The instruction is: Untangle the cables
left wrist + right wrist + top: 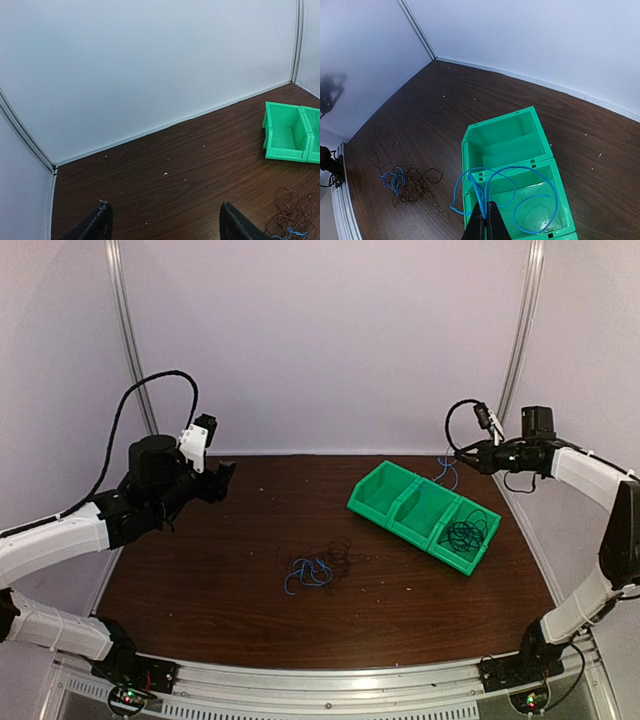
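Observation:
A tangle of thin blue and dark cables (315, 568) lies on the brown table, left of centre; it also shows in the right wrist view (405, 180) and at the left wrist view's lower right corner (289, 220). My right gripper (463, 453) is shut on a single blue cable (446, 472), held in the air by the green bins. In the right wrist view, my right gripper (485, 219) pinches this blue cable (547, 182), whose loops hang over the middle bin. My left gripper (222, 478) is open and empty above the far left of the table, its fingers (100, 224) wide apart.
Three joined green bins (392, 512) stand at the back right. The rightmost bin holds a coil of black cable (466, 533); the leftmost bin (505, 135) looks empty. White walls close the back and the sides. Small white specks dot the table (165, 173).

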`<move>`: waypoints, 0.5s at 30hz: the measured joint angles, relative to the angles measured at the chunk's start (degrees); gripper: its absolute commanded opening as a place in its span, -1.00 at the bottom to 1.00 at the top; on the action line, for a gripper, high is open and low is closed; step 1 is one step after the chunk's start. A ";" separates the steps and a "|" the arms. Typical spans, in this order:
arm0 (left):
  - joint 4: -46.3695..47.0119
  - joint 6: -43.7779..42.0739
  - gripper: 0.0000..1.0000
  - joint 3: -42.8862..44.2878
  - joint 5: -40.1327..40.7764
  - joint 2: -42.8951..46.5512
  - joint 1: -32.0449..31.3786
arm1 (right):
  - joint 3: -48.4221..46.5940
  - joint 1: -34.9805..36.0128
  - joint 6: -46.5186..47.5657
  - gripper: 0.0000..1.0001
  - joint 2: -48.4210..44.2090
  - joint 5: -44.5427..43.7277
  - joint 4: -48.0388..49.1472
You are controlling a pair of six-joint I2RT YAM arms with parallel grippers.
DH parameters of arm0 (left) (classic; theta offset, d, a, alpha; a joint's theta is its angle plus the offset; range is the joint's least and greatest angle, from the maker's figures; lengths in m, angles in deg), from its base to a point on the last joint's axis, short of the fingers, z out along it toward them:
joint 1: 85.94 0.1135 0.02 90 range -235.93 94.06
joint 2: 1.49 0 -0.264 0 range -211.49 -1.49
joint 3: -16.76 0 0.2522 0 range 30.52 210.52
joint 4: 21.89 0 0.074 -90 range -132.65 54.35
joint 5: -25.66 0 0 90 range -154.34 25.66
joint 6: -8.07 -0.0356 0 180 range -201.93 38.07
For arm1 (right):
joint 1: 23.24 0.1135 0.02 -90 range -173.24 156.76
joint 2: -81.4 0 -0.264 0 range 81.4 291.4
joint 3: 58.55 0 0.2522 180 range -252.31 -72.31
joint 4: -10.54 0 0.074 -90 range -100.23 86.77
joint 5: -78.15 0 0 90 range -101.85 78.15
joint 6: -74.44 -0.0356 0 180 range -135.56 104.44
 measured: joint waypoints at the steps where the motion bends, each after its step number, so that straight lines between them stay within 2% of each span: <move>1: 0.00 0.00 0.48 0.00 0.00 0.00 0.00 | 0.33 0.00 0.17 -1.00 1.01 0.11 0.02; 8: 0.00 0.00 0.48 0.00 0.02 0.00 0.00 | 1.79 0.04 1.07 -1.00 10.29 -0.09 -0.02; 15: 0.00 0.00 0.48 0.00 0.00 0.00 0.00 | 1.77 1.99 2.86 -0.98 16.26 -4.20 -1.51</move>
